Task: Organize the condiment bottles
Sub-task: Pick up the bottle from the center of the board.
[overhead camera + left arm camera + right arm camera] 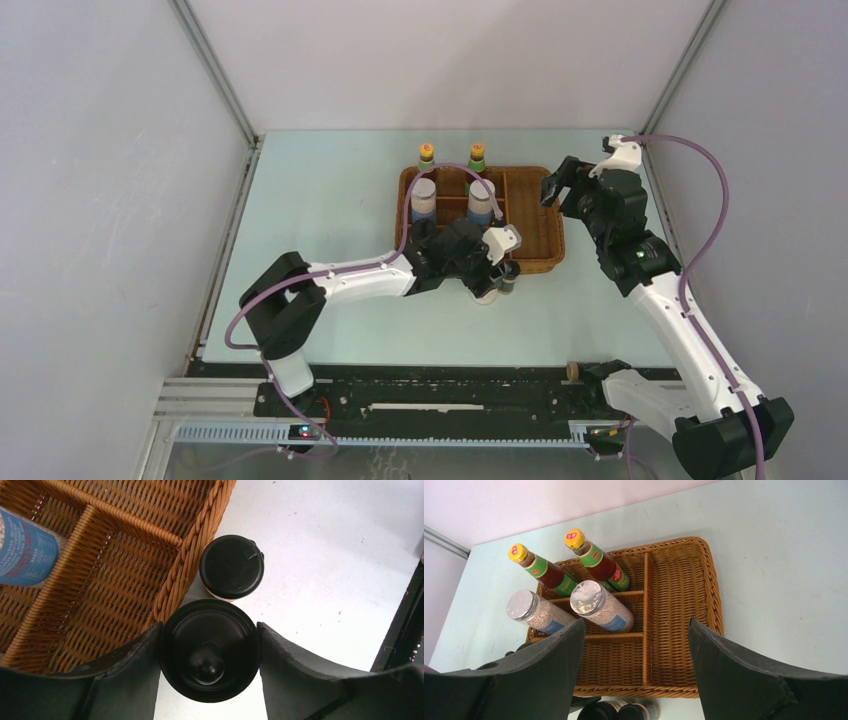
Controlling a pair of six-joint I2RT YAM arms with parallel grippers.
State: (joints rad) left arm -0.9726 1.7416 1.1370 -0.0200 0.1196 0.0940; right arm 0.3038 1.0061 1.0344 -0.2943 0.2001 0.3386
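Note:
Two dark sauce bottles with yellow caps point(426, 153) point(477, 153) stand in the back compartments of the wicker tray point(535, 225). Two silver-topped shakers point(424, 200) point(481, 202) stand just in front of them. My left gripper point(489, 272) is shut on the black cap of a white bottle point(210, 650) on the table side of the tray's near rim. I cannot tell whether the bottle is lifted. The second black-capped bottle point(231, 566) stands beside it, touching the rim. My right gripper point(549, 189) is open and empty above the tray's right side.
In the right wrist view the tray's near-left compartment point(611, 662) and its long right compartment point(676, 615) hold nothing. White walls enclose the table on the left, back and right. A black rail point(450, 395) runs along the near edge.

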